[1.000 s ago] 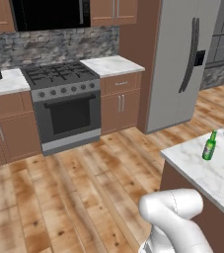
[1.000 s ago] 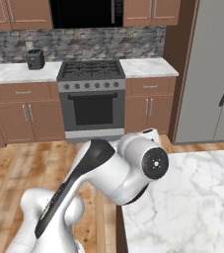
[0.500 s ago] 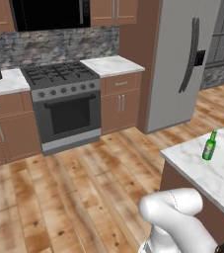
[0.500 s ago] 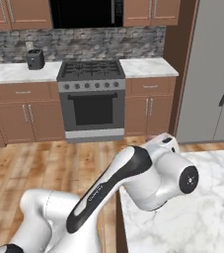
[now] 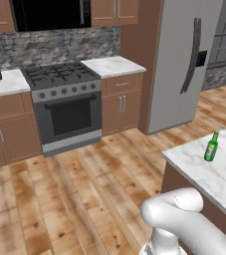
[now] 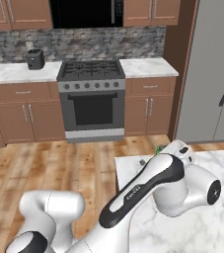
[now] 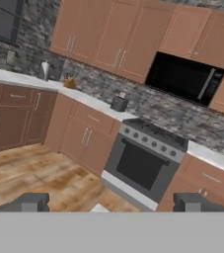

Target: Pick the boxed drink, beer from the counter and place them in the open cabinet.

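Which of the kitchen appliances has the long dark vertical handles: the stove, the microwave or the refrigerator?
The refrigerator, the tall grey unit right of the stove. The stove's handle runs horizontally, and the microwave is black.

No readable text or labels anywhere except on the robot arm and the beer bottle

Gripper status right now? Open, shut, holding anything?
Gripper: open, jaws wide apart in the hand view, nothing between them. The beer stands on the counter, untouched.
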